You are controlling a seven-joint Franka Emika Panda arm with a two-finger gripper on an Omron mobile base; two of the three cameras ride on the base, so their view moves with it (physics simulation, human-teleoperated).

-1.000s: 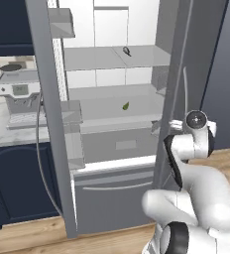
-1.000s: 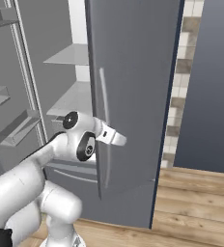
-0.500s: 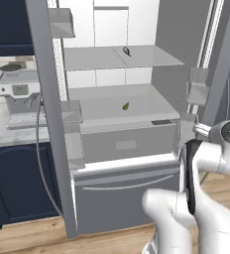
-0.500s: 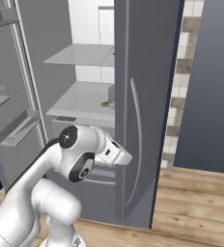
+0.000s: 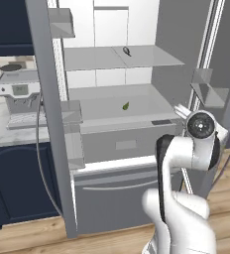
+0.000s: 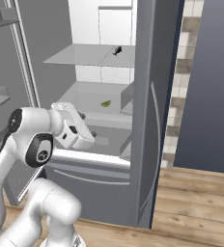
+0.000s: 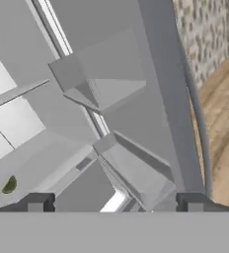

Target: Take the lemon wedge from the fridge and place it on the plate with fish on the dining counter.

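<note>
No writing or brand could be read anywhere; the little screen on the coffee machine [image 5: 20,92], at the left edge of the left base view, was too blurry.

The fridge [image 5: 122,149] stood with both doors wide open. The lemon wedge [image 5: 125,105] lay on the lower grey shelf [image 5: 137,101], near the middle of the left base view. It was a tiny green sliver. In the hand view it showed only as a small green spot at the lower left [image 7: 9,185]. A small dark curled thing [image 5: 128,50] sat on the upper shelf [image 5: 151,57], too small to make out.

The white arm [image 5: 184,163] rose from the lower right of the left base view, bent at the elbow. In the right base view the hand reached from the left toward the fridge, well to the left of the right door [image 6: 150,111]. The claw [image 7: 115,201] was open, its two dark tips far apart at the bottom of the hand view, with nothing between them. The tips were in view, above the grey band at the bottom.

A wooden floor [image 6: 201,202] showed at the lower right of the right base view.
</note>
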